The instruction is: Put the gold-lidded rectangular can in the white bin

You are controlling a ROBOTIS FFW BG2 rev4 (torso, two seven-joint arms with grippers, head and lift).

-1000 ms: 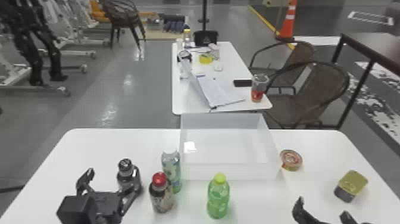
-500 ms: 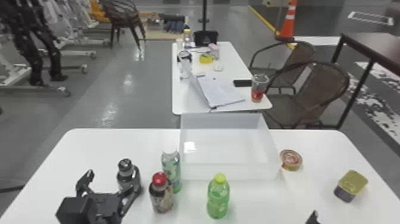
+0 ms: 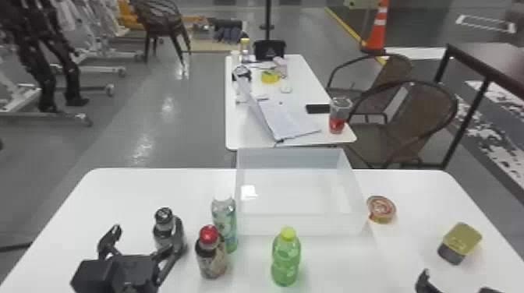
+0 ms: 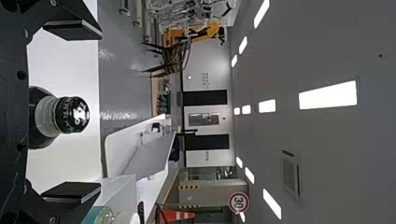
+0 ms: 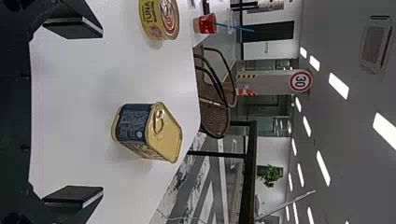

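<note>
Gold-lidded rectangular can point(image 5: 148, 133), navy-sided, upright near tabletop's point(image 3: 413, 189) right edge; open room toward round tin point(image 3: 381, 210). Right gripper point(image 3: 456, 281), left gripper point(image 3: 148, 237): fingers apart.

Robotics lab with robot legs point(image 3: 43, 80)

Gold-lidded can point(image 3: 462, 239) upright outside bin point(image 3: 300, 225)

What a spread: the white table point(image 3: 156, 187) held the white bin point(image 3: 304, 224), with the black-capped bottle point(image 3: 165, 232), red-capped bottle point(image 3: 210, 259), white-capped bottle point(image 3: 225, 218) and green bottle point(image 3: 285, 259) all upright, the tuna can point(image 3: 382, 210) just right of the bin and, farther right, the gold-lidded rectangular can point(image 3: 462, 239)!
</note>
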